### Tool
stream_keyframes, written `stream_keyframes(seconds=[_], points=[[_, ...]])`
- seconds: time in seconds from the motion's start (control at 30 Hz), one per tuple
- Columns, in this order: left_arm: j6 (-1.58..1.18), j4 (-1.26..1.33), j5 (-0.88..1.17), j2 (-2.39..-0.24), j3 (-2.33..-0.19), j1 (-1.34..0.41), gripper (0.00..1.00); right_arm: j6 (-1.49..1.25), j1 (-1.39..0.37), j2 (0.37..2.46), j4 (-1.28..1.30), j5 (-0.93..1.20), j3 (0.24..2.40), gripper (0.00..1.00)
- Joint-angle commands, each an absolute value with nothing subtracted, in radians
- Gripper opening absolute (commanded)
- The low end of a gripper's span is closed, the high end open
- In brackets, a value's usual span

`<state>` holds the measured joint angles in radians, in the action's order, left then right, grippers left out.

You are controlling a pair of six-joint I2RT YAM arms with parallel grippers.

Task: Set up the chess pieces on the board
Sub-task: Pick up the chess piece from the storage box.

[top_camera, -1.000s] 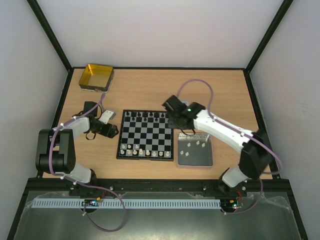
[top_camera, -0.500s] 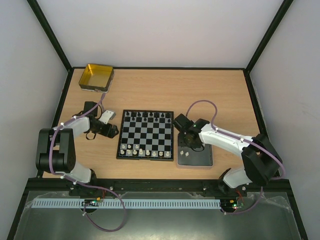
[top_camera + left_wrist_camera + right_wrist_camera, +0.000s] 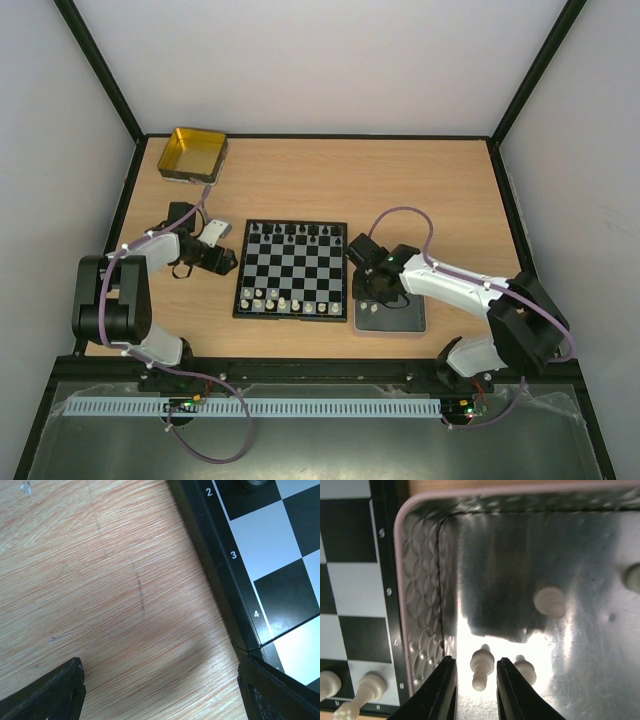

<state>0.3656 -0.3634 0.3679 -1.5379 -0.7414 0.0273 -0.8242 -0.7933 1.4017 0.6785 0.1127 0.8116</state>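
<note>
The board [image 3: 292, 268] lies mid-table, with black chess pieces [image 3: 295, 231] on its far row and white ones [image 3: 285, 300] on its near rows. My right gripper [image 3: 372, 290] is low inside the grey tray [image 3: 414, 322]. In the right wrist view it [image 3: 475, 664] is open, and a white pawn [image 3: 482, 666] stands between its fingers with a gap on each side. Other white pieces [image 3: 549, 601] stand in the tray [image 3: 422, 580]. My left gripper [image 3: 228, 263] rests open and empty on the wood left of the board [image 3: 280, 545].
A yellow square tin [image 3: 193, 153] sits at the far left corner. The tray lies right against the board's right edge [image 3: 385, 590]. Bare wooden table surrounds the board at the back and far right. Black frame posts border the table.
My right arm has swung from above the board's far right corner towards me and down into the tray, and now straddles a white pawn. The left arm has not moved.
</note>
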Motion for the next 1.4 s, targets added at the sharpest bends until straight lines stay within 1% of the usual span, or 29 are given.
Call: stream_keyframes(seconds=[0.0,0.2,0.47,0.83,1.1,1.2,1.37], points=[[0.363,-0.384,0.374,-1.561,-0.754,0.025,0.83,-0.842,-0.836,1.392,0.678,0.120,0.804,0.22],[0.364,-0.384,0.373,-1.554,-0.752,0.026,0.84,-0.861,-0.876,1.399,0.672,0.116,0.787,0.22],[0.364,-0.385,0.374,-1.552,-0.749,0.026,0.84,-0.865,-0.878,1.390,0.675,0.096,0.755,0.22],[0.364,-0.384,0.374,-1.550,-0.749,0.026,0.84,-0.850,-0.879,1.407,0.683,0.067,0.776,0.21],[0.364,-0.384,0.373,-1.552,-0.748,0.026,0.84,-0.841,-0.878,1.433,0.656,0.091,0.768,0.14],[0.365,-0.384,0.372,-1.552,-0.750,0.026,0.84,-0.840,-0.878,1.434,0.656,0.090,0.767,0.10],[0.365,-0.385,0.373,-1.552,-0.750,0.026,0.84,-0.831,-0.879,1.410,0.709,0.043,0.809,0.04]])
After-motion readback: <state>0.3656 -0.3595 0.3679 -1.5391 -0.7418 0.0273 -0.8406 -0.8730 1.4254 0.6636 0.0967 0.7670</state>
